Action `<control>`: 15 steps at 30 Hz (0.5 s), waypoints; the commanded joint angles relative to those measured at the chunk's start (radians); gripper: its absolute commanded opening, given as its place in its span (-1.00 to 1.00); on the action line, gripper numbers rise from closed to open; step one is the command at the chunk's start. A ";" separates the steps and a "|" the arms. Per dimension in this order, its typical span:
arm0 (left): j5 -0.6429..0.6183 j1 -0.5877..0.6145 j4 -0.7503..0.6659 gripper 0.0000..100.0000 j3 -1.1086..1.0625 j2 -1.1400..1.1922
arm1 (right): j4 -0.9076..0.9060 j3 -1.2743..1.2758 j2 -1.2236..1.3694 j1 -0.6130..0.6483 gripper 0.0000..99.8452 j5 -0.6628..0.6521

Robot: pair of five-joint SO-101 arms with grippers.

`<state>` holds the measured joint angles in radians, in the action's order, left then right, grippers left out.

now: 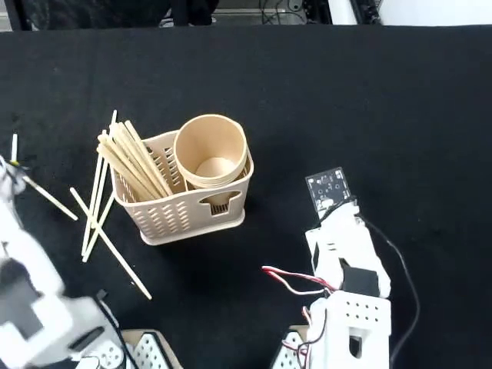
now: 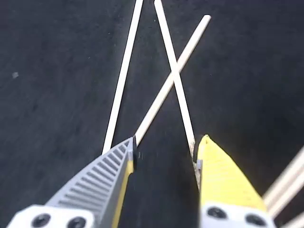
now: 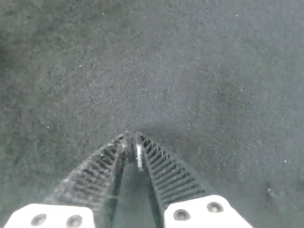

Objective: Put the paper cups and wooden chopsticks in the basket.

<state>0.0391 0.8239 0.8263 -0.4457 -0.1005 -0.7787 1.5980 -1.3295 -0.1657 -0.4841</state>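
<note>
A beige slotted basket point(image 1: 184, 207) stands left of the table's middle. Stacked paper cups point(image 1: 211, 151) sit in its right compartment, and a bundle of wooden chopsticks point(image 1: 134, 160) leans in its left one. Several loose chopsticks point(image 1: 98, 219) lie crossed on the black cloth left of the basket. My left gripper point(image 2: 164, 147) is open low over that cloth, with two crossed chopsticks point(image 2: 176, 78) running in between its grey and yellow fingers; a third chopstick point(image 2: 122, 78) ends at the grey fingertip. My right gripper point(image 3: 131, 138) is shut on nothing above bare cloth.
The right arm point(image 1: 346, 261) rests folded at the lower right, well clear of the basket. The left arm point(image 1: 27, 307) fills the lower left corner. Further chopsticks point(image 2: 285, 183) show beside the yellow finger. Black cloth point(image 1: 369, 100) covers the table.
</note>
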 commanded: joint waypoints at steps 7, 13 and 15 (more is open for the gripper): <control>0.086 -0.015 0.298 -0.57 0.802 0.709 | 0.018 -0.002 -0.015 -0.005 -0.97 -0.008; 0.087 -0.027 0.396 -0.57 1.102 1.007 | 0.018 -0.002 -0.015 -0.005 -0.97 -0.008; 0.089 -0.025 0.446 -0.65 1.193 1.069 | 0.018 -0.002 -0.015 -0.005 -0.97 -0.008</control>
<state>0.1204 0.8147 1.2083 0.5547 0.8416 -0.7787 1.5980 -1.3295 -0.1657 -0.4841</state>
